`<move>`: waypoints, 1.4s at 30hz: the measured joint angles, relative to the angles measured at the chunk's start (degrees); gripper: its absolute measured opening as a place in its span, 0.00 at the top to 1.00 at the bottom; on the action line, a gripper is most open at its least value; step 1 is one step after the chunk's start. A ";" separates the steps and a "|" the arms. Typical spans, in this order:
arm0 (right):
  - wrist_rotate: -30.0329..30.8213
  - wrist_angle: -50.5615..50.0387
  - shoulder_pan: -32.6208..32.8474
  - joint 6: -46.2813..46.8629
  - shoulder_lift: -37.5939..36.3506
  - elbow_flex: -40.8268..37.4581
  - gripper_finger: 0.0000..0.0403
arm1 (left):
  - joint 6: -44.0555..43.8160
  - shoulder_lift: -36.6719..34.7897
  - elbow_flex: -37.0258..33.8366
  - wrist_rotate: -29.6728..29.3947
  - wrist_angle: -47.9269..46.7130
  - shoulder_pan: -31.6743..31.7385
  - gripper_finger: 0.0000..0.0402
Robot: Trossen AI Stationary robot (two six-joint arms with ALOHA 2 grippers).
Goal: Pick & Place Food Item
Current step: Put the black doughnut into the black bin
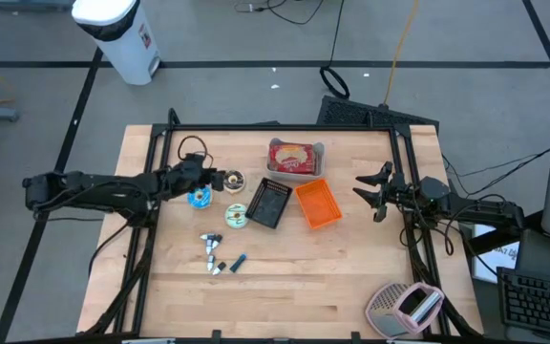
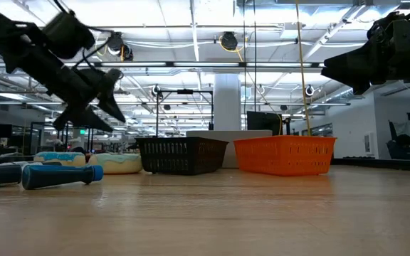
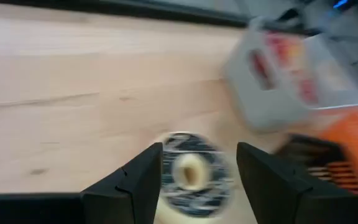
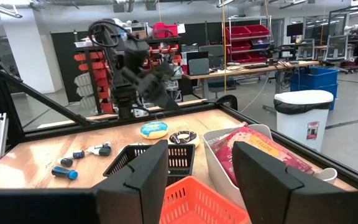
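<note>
Black basket (image 1: 269, 203) just left of orange basket (image 1: 317, 204), food tray (image 1: 295, 158) behind.

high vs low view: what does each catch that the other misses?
High only: the packaged food in the tray behind the baskets, the round dark-wrapped item by the left hand, and a white bin on the floor beyond the table.

Low only: side profiles showing both hands above the table, left hand and right hand touching nothing, plus the room's ceiling lights.

Both: black basket and orange basket side by side, and the small blue-tipped items on the wood.
</note>
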 joint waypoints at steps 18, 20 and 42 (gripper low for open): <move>0.00 0.00 0.01 0.01 0.00 0.01 0.59 | 10.16 19.56 0.03 14.29 10.57 8.53 0.48; 0.00 0.00 0.00 0.01 0.00 0.01 0.59 | 10.43 20.59 0.07 14.50 10.77 8.44 0.48; 0.00 0.00 0.01 0.01 -0.01 0.01 0.59 | 20.79 22.24 0.06 14.05 15.78 8.41 0.97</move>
